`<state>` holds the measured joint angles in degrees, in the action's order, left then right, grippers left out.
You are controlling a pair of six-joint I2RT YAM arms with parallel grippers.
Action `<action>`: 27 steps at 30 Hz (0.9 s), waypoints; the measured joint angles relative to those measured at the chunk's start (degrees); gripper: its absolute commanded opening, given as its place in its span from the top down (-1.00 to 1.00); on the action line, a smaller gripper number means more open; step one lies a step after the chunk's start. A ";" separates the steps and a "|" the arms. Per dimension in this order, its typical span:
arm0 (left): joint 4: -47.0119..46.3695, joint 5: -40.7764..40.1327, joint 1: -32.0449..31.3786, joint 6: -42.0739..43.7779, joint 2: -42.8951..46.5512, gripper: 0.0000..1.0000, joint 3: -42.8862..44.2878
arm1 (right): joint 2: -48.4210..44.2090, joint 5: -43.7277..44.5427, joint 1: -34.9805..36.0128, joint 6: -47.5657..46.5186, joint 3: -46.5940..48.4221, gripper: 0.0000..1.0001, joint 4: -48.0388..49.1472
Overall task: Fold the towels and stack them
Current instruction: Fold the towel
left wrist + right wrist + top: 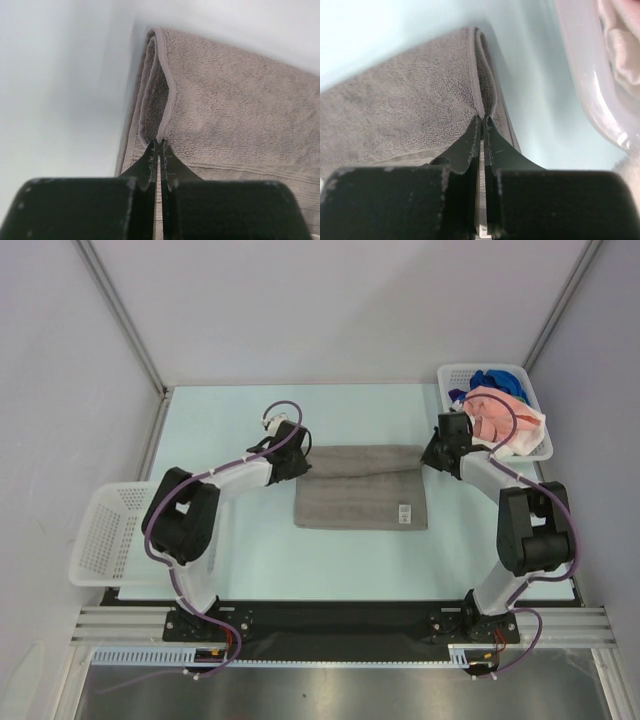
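Top external view, inventory of what lies around the grey towel point(360, 490).

Item 1. The grey towel itself: spread flat on the pale table point(250, 420), between my two arms. Its far part is doubled over, and a folded band runs from one side to the other. A small white tag point(404, 511) sits by its near right corner.

Item 2. My left pincer point(300, 462): at the towel's far left corner. The left wrist view shows this pincer point(159, 142) clenched, its black tips meeting on the hem where the towel point(235, 110) folds over itself.

Item 3. My right pincer point(432, 455): at the towel's far right corner. The right wrist view shows it point(481, 119) likewise clamped on the folded edge of the cloth point(405, 100), with the layers bunched just beyond the tips.

Item 4. Right basket point(530, 390), white plastic lattice: beyond the towel's right end, close behind my right wrist. It holds a pink towel point(495, 415) crumpled on top and a blue towel point(495, 380) behind it. The right wrist view catches its rim point(585, 85) just beside the grey towel's edge, apart from it, with pink cloth point(620, 45) inside.

Item 5. Left basket point(100, 540), same lattice make: well to the left of the towel, hanging partly off the table's left side.
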<state>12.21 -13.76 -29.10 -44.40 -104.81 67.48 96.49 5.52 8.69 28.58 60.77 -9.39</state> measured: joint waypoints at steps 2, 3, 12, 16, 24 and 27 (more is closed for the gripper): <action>0.00 0.02 0.00 0.13 0.72 0.99 -0.04 | -1.29 -0.02 0.15 -0.13 -0.13 1.00 -0.20; -0.02 0.07 0.00 0.35 1.09 1.00 -0.09 | -1.99 -0.02 0.22 -0.13 -0.24 1.00 -0.24; -0.04 0.46 0.04 0.96 4.96 0.99 -2.12 | -5.57 0.02 1.25 -0.17 -1.38 1.00 -1.99; -0.04 0.59 0.04 0.96 6.38 1.00 -3.82 | -6.71 0.04 1.86 -0.17 -2.89 1.00 -2.75; -0.22 1.68 0.02 0.96 9.94 0.99 -7.67 | -10.91 0.02 2.47 -0.15 -6.10 1.00 -3.63; -0.55 2.25 0.02 0.96 11.23 0.99 -9.01 | -12.94 0.02 2.54 -0.15 -7.19 1.00 -3.91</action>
<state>11.66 -11.51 -29.08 -43.44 -93.58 58.48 83.55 5.54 11.22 28.42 53.58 -13.30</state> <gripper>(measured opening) 0.010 0.020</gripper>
